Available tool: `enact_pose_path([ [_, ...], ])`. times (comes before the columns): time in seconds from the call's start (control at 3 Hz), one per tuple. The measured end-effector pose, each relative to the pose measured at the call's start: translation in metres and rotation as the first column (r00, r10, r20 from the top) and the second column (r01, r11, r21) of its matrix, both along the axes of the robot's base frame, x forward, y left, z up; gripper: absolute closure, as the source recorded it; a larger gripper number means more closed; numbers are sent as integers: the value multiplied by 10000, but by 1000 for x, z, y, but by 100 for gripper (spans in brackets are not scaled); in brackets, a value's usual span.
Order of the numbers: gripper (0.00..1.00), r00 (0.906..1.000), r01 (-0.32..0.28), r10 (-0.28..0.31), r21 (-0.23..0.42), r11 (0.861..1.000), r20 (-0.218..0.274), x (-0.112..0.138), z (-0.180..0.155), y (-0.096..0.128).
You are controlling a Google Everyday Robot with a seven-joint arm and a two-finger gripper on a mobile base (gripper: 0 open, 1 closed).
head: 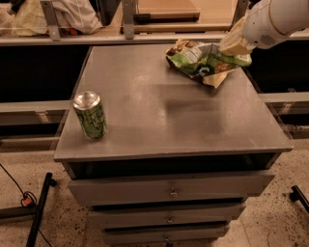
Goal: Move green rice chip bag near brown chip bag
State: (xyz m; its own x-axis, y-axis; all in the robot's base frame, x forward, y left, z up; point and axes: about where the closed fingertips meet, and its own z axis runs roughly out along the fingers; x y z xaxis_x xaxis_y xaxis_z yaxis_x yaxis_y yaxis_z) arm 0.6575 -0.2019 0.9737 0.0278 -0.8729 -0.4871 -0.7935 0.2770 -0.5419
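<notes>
My gripper (232, 47) is at the far right of the cabinet top (145, 87), opening at the right end of the lime-green rice chip bag (205, 60). The bag hangs in the air above the back right corner, and its shadow falls on the top in front of it. The brown chip bag (176, 48) lies at the back right and is mostly hidden behind the green bag. Only its brown upper left end and a cream corner below the green bag show.
A green-patterned drink can (90, 115) stands upright near the front left edge. The cabinet has several drawers (169, 189) below. A shelf rail (125, 36) runs behind the top, with light-coloured bags (34, 14) on it at the back left.
</notes>
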Motion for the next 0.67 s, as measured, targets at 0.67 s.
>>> enact_pose_path([
  [0.67,12,10000,-82,82,14,10000,-26,0,-2,4],
])
